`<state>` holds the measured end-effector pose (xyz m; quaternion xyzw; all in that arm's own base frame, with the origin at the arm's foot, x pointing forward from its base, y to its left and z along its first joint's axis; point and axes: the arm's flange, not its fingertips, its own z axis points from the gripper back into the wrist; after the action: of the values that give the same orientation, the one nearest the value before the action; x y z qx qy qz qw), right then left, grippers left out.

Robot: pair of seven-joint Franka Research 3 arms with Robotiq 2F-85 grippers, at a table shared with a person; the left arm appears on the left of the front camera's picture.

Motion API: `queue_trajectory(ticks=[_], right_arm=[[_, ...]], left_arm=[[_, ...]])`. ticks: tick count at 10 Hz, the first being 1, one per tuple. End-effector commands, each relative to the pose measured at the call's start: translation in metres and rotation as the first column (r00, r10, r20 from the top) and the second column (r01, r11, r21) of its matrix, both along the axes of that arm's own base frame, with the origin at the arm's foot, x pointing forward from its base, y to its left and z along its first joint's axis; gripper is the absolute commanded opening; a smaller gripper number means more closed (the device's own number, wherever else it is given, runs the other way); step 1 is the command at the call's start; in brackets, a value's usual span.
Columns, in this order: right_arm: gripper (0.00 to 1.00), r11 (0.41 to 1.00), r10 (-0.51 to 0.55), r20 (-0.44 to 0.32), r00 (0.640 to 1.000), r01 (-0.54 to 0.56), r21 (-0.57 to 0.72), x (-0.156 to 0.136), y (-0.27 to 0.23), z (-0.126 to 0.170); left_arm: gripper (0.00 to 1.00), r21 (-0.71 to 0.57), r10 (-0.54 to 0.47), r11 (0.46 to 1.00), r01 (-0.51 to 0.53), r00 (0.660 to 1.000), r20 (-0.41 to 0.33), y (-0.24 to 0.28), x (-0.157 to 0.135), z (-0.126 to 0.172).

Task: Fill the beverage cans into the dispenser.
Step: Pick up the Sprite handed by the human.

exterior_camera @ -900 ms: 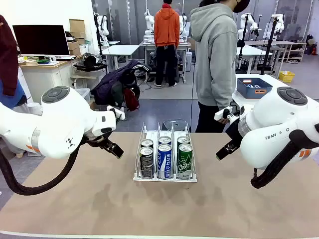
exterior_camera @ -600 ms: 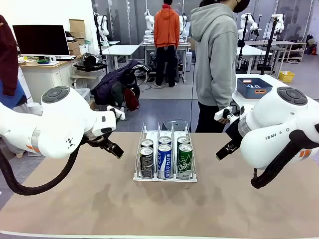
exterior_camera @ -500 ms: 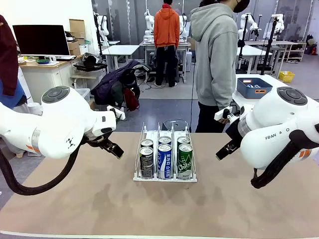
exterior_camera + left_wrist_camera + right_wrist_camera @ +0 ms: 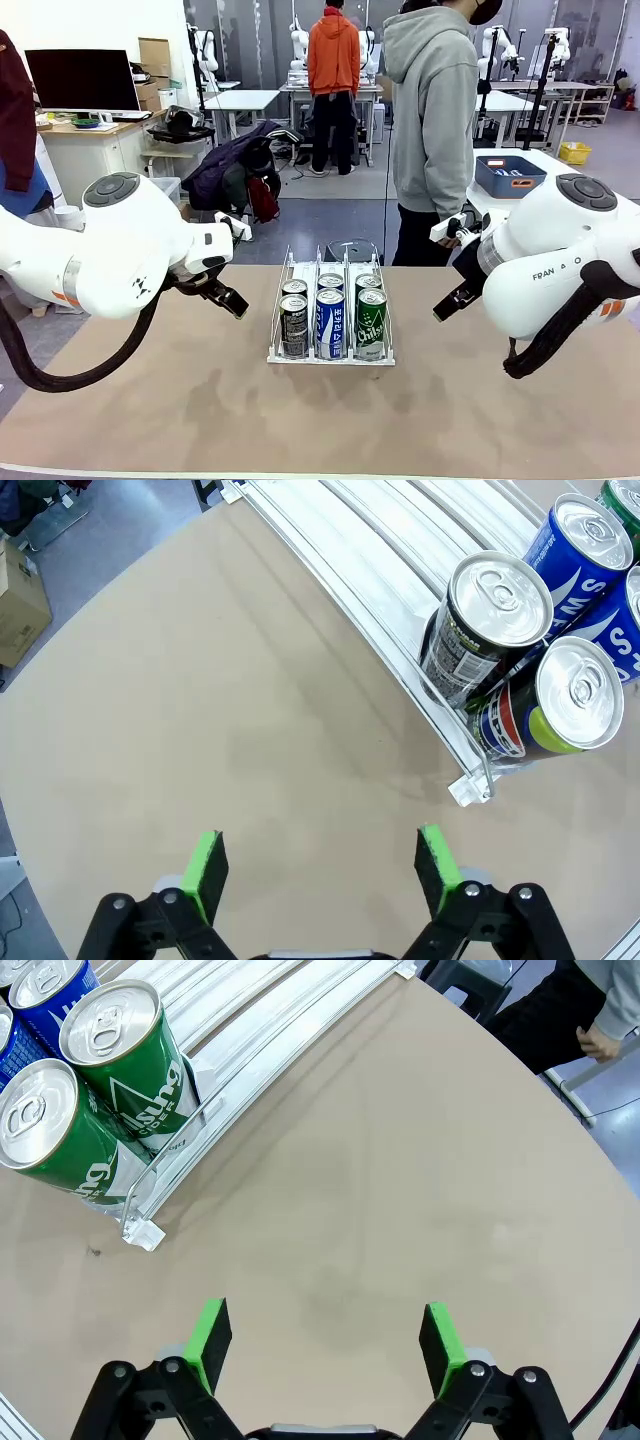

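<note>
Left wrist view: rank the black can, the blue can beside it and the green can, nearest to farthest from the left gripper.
1. black can, in the lane nearest the left gripper, whose jaws are open.
2. blue can, middle lane.
3. green can, far lane, at the picture's top corner.

White wire-frame dispenser rack [image 4: 330, 359]: white throughout.
Slim black beverage can [image 4: 294, 327]: black body, light print.
Slim blue beverage can [image 4: 330, 325]: white lettering.
Slim green beverage can [image 4: 371, 322]: white lettering (all lids are silver).
Flat bench [image 4: 200, 410]: plain tan.
Left end effector [image 4: 320, 845] and right end effector [image 4: 325, 1325]: black, with green pads [image 4: 208, 865].
</note>
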<state>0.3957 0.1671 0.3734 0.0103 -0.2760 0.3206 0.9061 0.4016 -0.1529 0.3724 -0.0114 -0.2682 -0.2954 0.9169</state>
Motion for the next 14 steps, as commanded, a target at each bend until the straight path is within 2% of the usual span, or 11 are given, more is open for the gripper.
queue_trajectory(ticks=[1, 6, 7, 9, 11, 12, 13, 14], right_arm=[[1.0, 1.0, 0.0, 0.0, 1.0, 0.0, 0.001, 0.0, 0.0, 0.0], [1.0, 1.0, 0.0, 0.0, 1.0, 0.0, 0.0, 0.0, 0.0, 0.0], [1.0, 0.998, 0.055, -0.054, 0.997, -0.053, 0.041, -0.006, 0.008, 0.01], [1.0, 0.99, 0.112, -0.146, 0.983, -0.097, 0.104, -0.016, 0.01, 0.028], [1.0, 0.978, 0.146, -0.196, 0.97, -0.112, 0.175, -0.012, 0.01, 0.045], [1.0, 0.959, 0.209, -0.222, 0.953, -0.155, 0.236, -0.005, 0.003, 0.058], [1.0, 0.971, 0.136, -0.247, 0.959, -0.08, 0.223, -0.007, -0.001, 0.074], [1.0, 0.944, 0.197, -0.235, 0.952, -0.119, 0.309, -0.014, -0.008, 0.089]], left_arm=[[1.0, -0.001, 0.003, 1.0, -0.003, 1.0, 0.0, 0.001, 0.0, 0.0], [1.0, 0.0, 0.0, 1.0, 0.0, 1.0, 0.0, 0.0, 0.0, 0.0], [1.0, -0.025, -0.073, 0.997, 0.072, 0.996, -0.041, -0.002, 0.0, 0.013], [1.0, -0.039, -0.135, 0.991, 0.131, 0.982, -0.129, -0.002, -0.013, 0.034], [1.0, -0.113, -0.258, 0.964, 0.241, 0.952, -0.167, 0.007, -0.012, 0.059], [1.0, -0.219, -0.343, 0.927, 0.304, 0.924, -0.168, 0.011, -0.009, 0.072], [1.0, -0.327, -0.406, 0.88, 0.345, 0.904, -0.136, 0.019, -0.009, 0.088], [1.0, -0.369, -0.426, 0.855, 0.366, 0.9, -0.095, 0.029, -0.011, 0.101]])
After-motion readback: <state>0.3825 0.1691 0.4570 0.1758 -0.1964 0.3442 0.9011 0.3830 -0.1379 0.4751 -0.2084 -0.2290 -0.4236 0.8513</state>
